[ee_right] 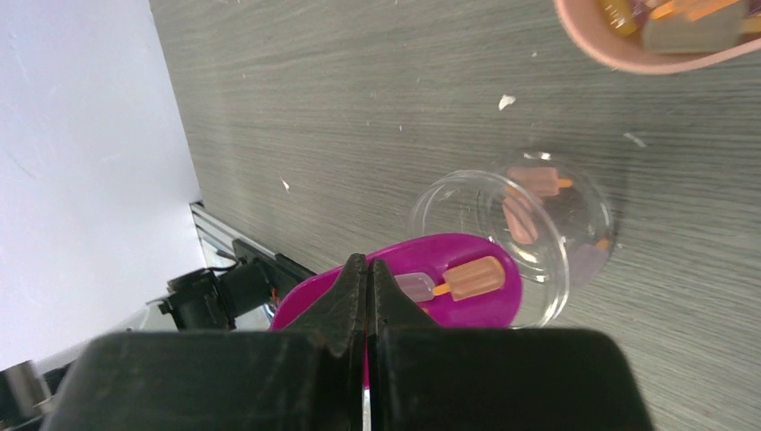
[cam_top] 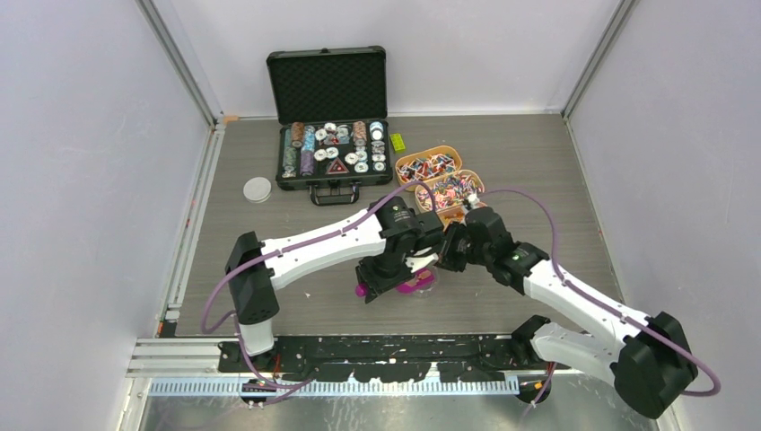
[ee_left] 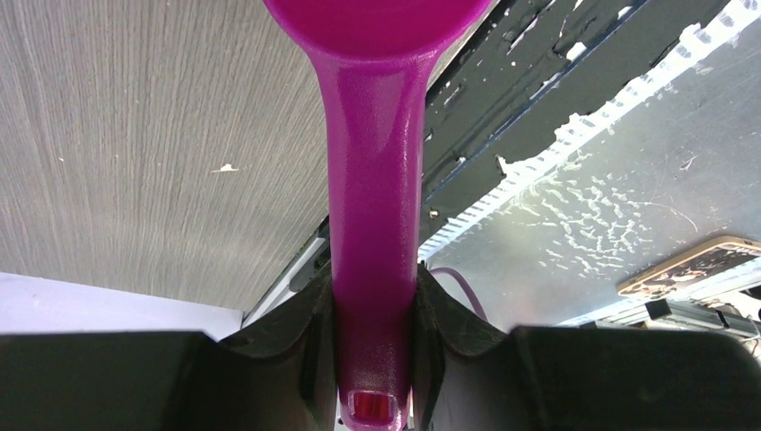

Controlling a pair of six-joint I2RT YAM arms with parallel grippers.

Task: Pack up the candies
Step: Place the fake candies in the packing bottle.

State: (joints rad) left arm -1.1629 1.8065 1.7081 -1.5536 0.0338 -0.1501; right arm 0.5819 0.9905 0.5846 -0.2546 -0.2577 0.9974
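Observation:
My left gripper (ee_left: 375, 346) is shut on the handle of a magenta scoop (ee_left: 372, 180), well above the table near the front (cam_top: 415, 285). In the right wrist view the scoop's bowl (ee_right: 485, 310) carries two candies, an orange one (ee_right: 476, 277) and a whitish one (ee_right: 413, 285). It hangs over the rim of a clear plastic cup (ee_right: 574, 260) that holds a few more candies (ee_right: 520, 215). My right gripper (ee_right: 368, 274) is shut just above the scoop, with nothing showing between its fingers. Many loose candies fill two orange bowls (cam_top: 429, 167) (cam_top: 449, 190).
An open black case (cam_top: 328, 85) with rows of poker chips stands at the back. A small yellow-green block (cam_top: 397, 142) lies to its right, a white round lid (cam_top: 258, 189) to its left. A pink bowl rim (ee_right: 628, 58) lies beyond the cup.

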